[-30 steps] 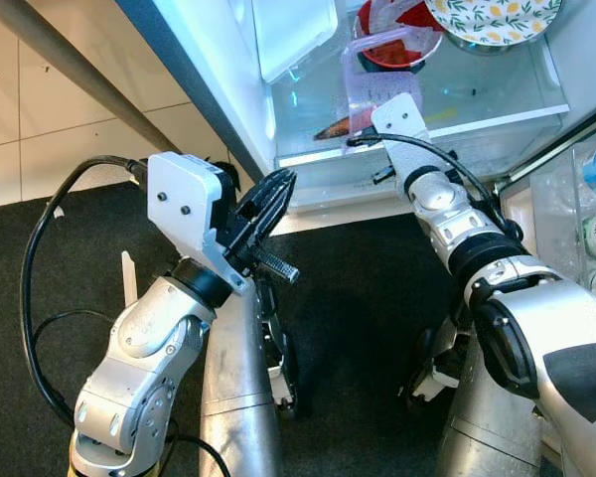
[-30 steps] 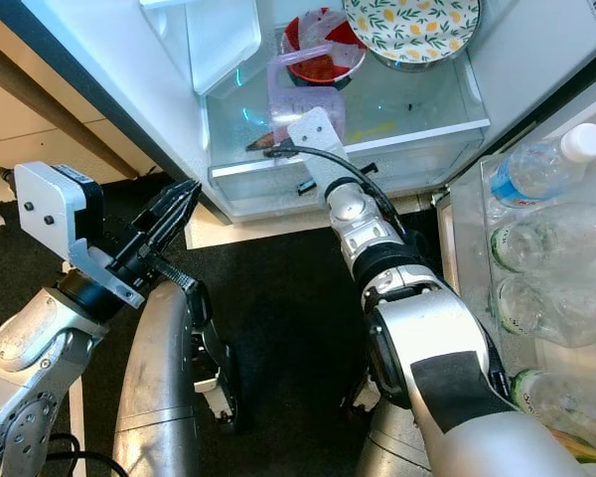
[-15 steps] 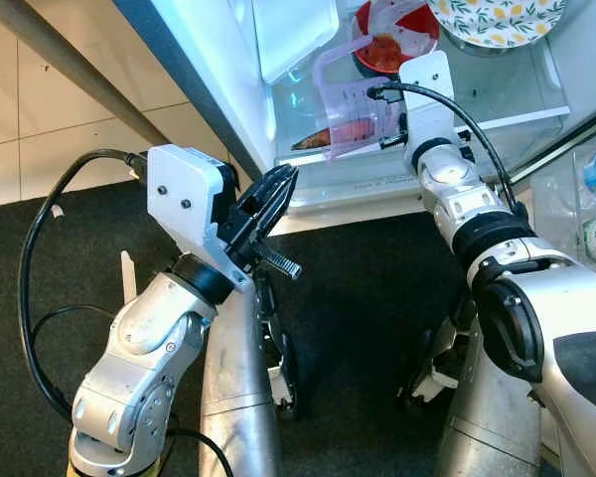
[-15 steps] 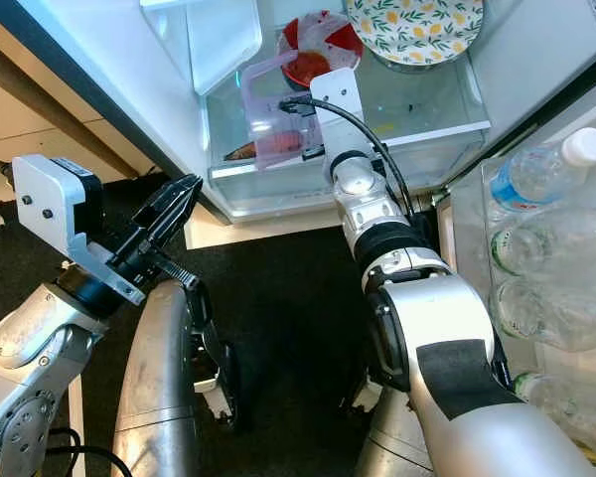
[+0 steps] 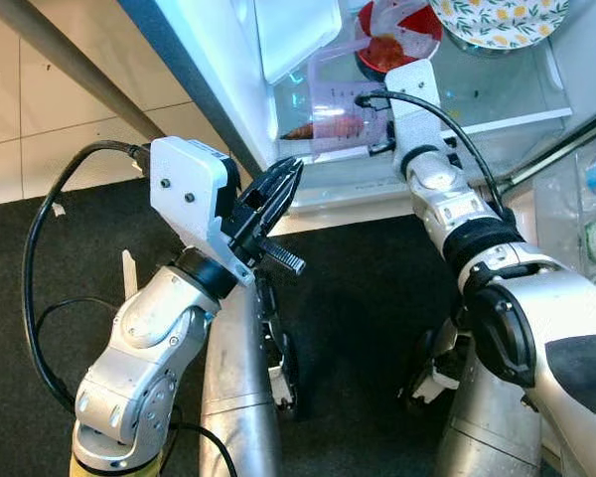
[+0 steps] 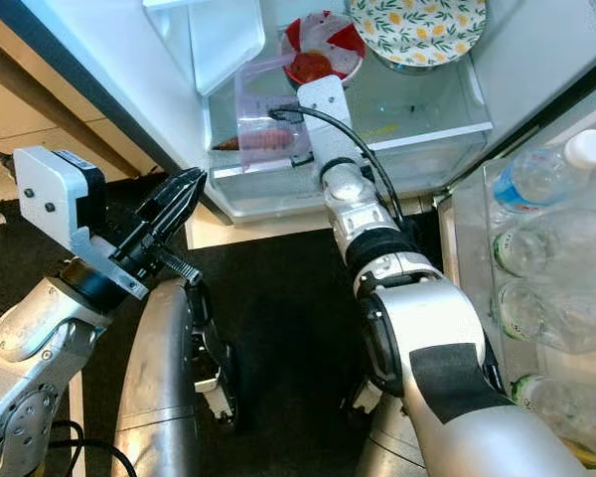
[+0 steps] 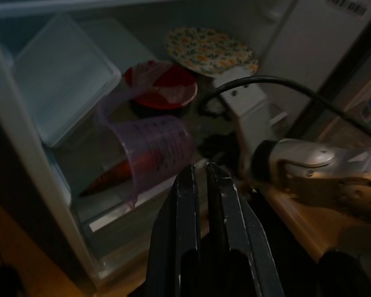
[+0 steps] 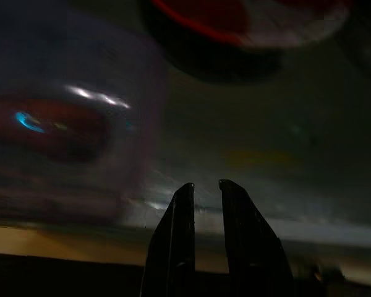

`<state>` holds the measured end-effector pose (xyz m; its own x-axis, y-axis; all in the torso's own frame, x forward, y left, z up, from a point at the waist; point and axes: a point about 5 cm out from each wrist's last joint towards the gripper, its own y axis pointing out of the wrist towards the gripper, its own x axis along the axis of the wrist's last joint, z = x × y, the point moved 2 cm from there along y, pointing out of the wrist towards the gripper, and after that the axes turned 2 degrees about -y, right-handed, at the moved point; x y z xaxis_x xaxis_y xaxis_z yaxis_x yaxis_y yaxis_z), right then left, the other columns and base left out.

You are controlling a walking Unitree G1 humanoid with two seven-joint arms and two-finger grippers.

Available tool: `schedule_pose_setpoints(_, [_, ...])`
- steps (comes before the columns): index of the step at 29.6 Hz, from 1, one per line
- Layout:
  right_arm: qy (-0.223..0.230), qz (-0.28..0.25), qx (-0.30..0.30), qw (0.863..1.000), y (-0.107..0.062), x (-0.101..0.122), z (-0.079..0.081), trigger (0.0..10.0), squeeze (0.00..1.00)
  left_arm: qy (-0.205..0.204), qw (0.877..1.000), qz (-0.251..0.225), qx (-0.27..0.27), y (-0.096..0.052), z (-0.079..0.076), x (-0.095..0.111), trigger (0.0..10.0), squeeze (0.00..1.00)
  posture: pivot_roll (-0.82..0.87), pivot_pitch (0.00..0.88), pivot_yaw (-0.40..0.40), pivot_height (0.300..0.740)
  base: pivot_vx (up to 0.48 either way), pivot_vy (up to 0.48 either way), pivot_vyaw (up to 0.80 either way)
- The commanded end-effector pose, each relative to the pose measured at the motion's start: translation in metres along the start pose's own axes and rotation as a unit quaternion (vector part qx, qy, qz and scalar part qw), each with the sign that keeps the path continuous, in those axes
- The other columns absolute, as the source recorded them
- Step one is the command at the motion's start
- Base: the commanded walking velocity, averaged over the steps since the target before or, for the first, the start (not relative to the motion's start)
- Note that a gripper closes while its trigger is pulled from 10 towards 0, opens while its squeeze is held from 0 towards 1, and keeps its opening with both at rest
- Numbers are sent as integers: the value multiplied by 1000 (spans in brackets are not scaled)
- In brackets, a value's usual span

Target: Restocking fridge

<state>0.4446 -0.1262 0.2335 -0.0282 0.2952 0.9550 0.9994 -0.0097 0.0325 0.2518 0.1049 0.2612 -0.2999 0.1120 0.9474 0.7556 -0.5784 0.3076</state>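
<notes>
A clear purple measuring jug (image 5: 338,94) lies on its side on the fridge's glass shelf (image 5: 497,99), with an orange carrot (image 5: 303,131) lying low behind it. My right gripper (image 8: 202,184) reaches over the shelf's front edge. Its fingers are close together with nothing between them, and the jug (image 8: 68,124) sits off to one side. My left gripper (image 5: 290,169) hangs shut in the air in front of the fridge's lower left corner, pointing at the jug (image 7: 151,151). A red bowl (image 5: 397,40) and a patterned plate (image 5: 497,15) sit further back on the shelf.
A white bin (image 5: 293,35) stands at the shelf's left. Water bottles (image 6: 546,169) fill the door rack on the right. A dark mat (image 5: 358,298) lies below the fridge, with pale tiles (image 5: 40,129) to the left.
The jug has moved left along the shelf and gone from tilted to lying on its side. My right wrist has shifted a little further into the fridge. The left arm has hardly moved.
</notes>
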Motion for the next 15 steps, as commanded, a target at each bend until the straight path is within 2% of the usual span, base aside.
schedule_pose_setpoints(1, [13, 34, -14, 999, -4, -22, -4, 10000, 0, -8, 1000, 5, -8, -2, -3, -5, 10000, 0, 336, 701, 68, 365, 0, 0, 0])
schedule_pose_setpoints(2, [20, 41, -29, 999, -4, -26, -12, 10000, 0, -8, 1000, 4, -7, -1, -3, -5, 10000, 0, 329, 698, 66, 365, 0, 0, 0])
schedule_pose_setpoints(4, [20, 41, -29, 999, -4, -26, -12, 10000, 0, -8, 1000, 4, -7, -1, -3, -5, 10000, 0, 329, 698, 66, 365, 0, 0, 0])
schedule_pose_setpoints(6, [43, 50, -55, 996, -6, -36, -28, 10000, 0, -8, 1000, 2, -7, 0, -2, -6, 10000, 0, 313, 684, 60, 365, 0, 0, 0])
schedule_pose_setpoints(7, [43, 50, -55, 996, -6, -36, -28, 10000, 0, -8, 1000, 2, -7, 0, -2, -6, 10000, 0, 313, 684, 60, 365, 0, 0, 0])
schedule_pose_setpoints(8, [60, 55, -82, 993, -9, -46, -43, 10000, 0, -8, 1000, -1, -6, 2, 0, -8, 10000, 0, 299, 673, 57, 365, 0, 0, 0])
schedule_pose_setpoints(15, [67, 65, -102, 990, -14, -60, -54, 10000, 0, -7, 1000, -2, -5, 4, 1, -12, 10000, 0, 290, 660, 53, 365, 0, 0, 0])
